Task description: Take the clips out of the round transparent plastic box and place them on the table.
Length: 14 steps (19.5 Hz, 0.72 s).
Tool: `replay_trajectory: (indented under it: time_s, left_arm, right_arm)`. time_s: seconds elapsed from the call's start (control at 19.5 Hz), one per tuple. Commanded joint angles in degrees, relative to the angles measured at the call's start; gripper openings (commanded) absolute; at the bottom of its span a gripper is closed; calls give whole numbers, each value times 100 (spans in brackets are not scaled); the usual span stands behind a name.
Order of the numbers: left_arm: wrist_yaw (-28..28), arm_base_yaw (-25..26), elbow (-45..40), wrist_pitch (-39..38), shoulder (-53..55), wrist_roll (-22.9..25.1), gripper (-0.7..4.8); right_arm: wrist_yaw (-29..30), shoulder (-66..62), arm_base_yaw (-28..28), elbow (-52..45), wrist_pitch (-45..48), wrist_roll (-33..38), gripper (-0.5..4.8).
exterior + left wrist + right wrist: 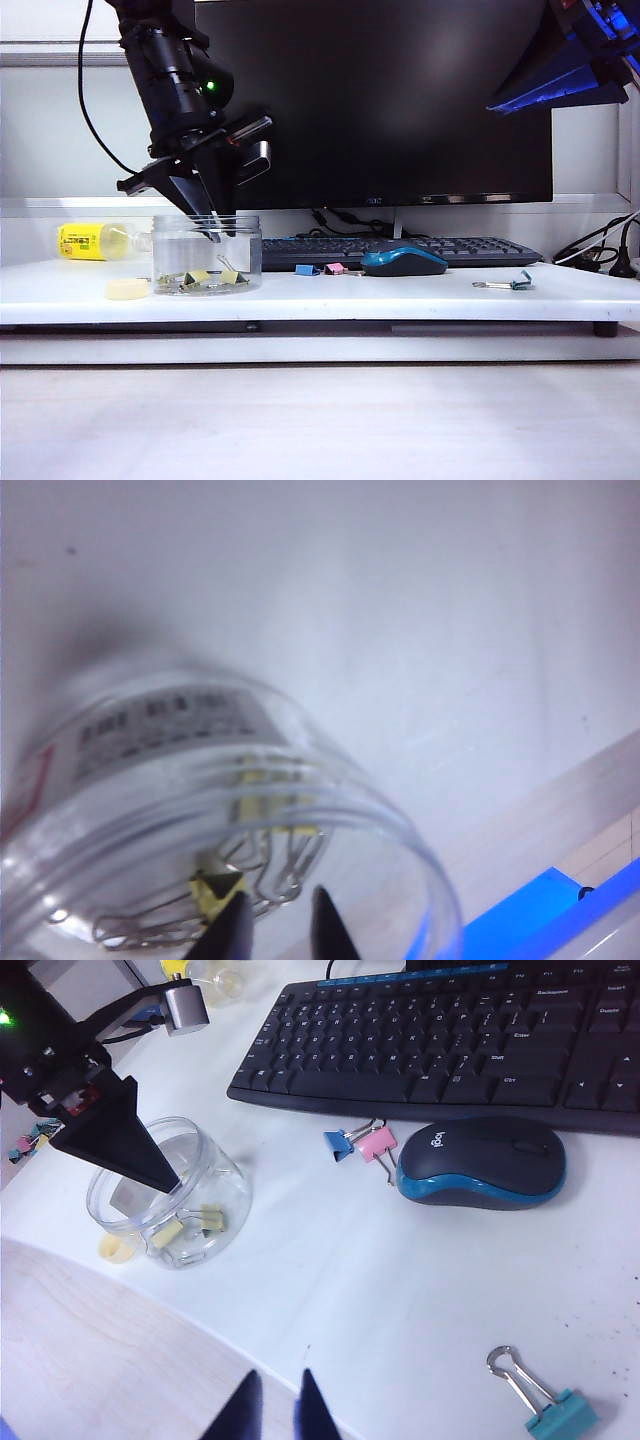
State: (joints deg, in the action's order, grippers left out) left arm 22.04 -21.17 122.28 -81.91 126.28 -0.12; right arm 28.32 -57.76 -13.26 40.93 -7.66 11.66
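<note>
**Left gripper inside the jar, clips still at the bottom**

Your left gripper [213, 232] points down into the open mouth of the jar [207, 255], its fingertips below the rim. In the left wrist view the two dark fingers [232, 932] stand a little apart, with a yellow clip [214, 892] just beside one tip; you cannot tell from here whether that tip touches it, and nothing sits between the fingers. The clips [205, 279] lie in a loose heap on the jar's floor, wire handles tangled.

The jar stands upright on the table [330, 298], near its left end, with a small pale disc [127, 289] just beside it and a yellow-labelled bottle [95, 240] lying behind.

Your right gripper [273, 1405] hangs well above the table on the right side, looking down on the scene; its fingers are slightly apart and hold nothing. Below it you see the keyboard [440, 1035], the mouse [482, 1162], a blue and a pink clip [360, 1144] touching each other beside the mouse, and a teal clip [545, 1404] lying alone nearer the front edge.
</note>
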Motion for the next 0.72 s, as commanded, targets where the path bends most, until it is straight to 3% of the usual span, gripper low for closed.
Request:
replay_trajectory:
  time_s: [0.05, 0.72]
  left_arm:
    - [116, -9, 11, -39, -24, -79, 91]
    - [199, 9, -369, -48, -24, -79, 93]
  right_arm:
    - [33, 15, -4, 13, 46, -11, 53]
    - [31, 15, -4, 13, 61, -11, 53]
